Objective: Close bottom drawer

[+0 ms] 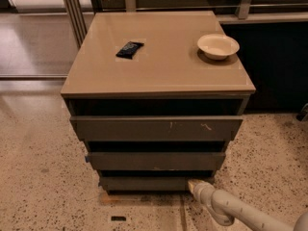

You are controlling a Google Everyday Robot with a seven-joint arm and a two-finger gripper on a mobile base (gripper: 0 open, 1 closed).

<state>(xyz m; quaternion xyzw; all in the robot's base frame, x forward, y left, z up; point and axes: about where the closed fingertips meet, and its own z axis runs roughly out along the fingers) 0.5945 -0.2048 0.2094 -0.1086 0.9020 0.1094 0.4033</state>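
Observation:
The bottom drawer [144, 183] is the lowest, narrowest dark grey-brown front of the cabinet [159, 71], just above the floor. It stands nearly flush, only slightly proud under the middle drawer [156, 160]. My gripper [194, 185] is at the end of the white arm coming from the lower right. Its tip rests against the right end of the bottom drawer's front. The widest top drawer [156, 128] with pale scratch marks sticks out farthest.
On the cabinet's tan top lie a dark packet [129, 49] and a white bowl [218, 45]. Speckled floor surrounds the cabinet, with a small dark bit [118, 219] in front. A dark counter base [279, 66] stands to the right, metal posts [74, 11] behind left.

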